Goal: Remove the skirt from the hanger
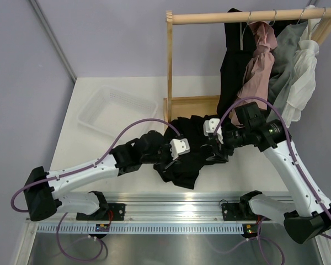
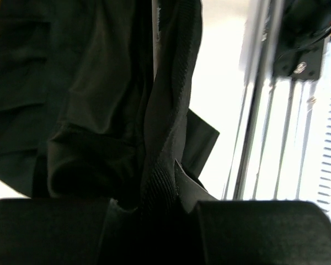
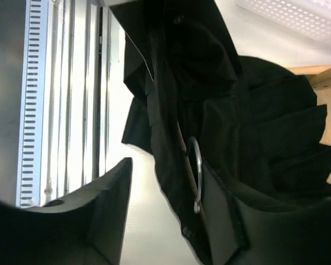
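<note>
skirt (image 1: 186, 165) held up, hanger (image 3: 199, 176) mostly buried (metal peeking)

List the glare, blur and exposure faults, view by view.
Top external: even light, sharp, but the skirt is a featureless black mass. Left wrist: table blown white, rail washed out. Right wrist: table glaring too, hanger hook fairly crisp.

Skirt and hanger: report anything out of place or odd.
The skirt is held bunched above the table, not hanging from the rack like the other clothes. The hanger shows only its metal hook, poking sideways from the folds. The left gripper pinches a fold.
</note>
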Motion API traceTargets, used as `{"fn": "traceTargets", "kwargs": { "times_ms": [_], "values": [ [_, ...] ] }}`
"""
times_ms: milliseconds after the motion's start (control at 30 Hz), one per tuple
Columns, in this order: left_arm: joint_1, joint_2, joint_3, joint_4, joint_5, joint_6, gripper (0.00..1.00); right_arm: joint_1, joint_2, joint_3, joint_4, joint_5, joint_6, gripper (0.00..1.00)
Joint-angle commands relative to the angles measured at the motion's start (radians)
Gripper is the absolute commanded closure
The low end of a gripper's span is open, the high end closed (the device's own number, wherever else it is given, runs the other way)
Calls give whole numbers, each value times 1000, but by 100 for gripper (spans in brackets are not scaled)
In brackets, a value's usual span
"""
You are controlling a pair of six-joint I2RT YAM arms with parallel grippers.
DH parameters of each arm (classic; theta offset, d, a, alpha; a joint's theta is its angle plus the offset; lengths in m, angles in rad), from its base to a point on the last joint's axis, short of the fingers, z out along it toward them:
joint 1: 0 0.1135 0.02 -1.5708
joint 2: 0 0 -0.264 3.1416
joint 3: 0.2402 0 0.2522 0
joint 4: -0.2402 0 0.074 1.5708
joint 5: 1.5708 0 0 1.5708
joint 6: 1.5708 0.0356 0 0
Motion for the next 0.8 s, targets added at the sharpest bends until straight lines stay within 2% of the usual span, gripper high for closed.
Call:
{"fn": "traceTargets", "kwargs": {
  "times_ms": [0,33,100,200,267,400,500,600,767],
  "values": [
    [7,-72,-28,10,-83,-7,100,8,-37,0,62,-23,83,29],
    [7,-78,-37,9,-89,-22,100,8,-49,1,70,-17,106,13],
    [7,-96,-69,7,-98,-41,100,7,-62,15,81,10,111,1],
    [7,-154,-122,24,-112,-85,100,-3,-63,23,56,73,89,1],
    [7,-196,-151,33,-118,-111,100,-19,-59,-8,26,82,17,1],
    [7,-288,-212,32,-100,-127,100,-43,-77,-101,-10,41,-231,1],
    [7,-341,-225,13,-84,-111,100,-43,-79,-151,47,35,-306,1],
    [7,-372,-223,-5,-75,-98,100,-43,-12,-140,51,1,-392,0],
    [7,-381,-206,-33,-68,-90,100,-44,44,-100,138,-34,-359,0]
  ]
}}
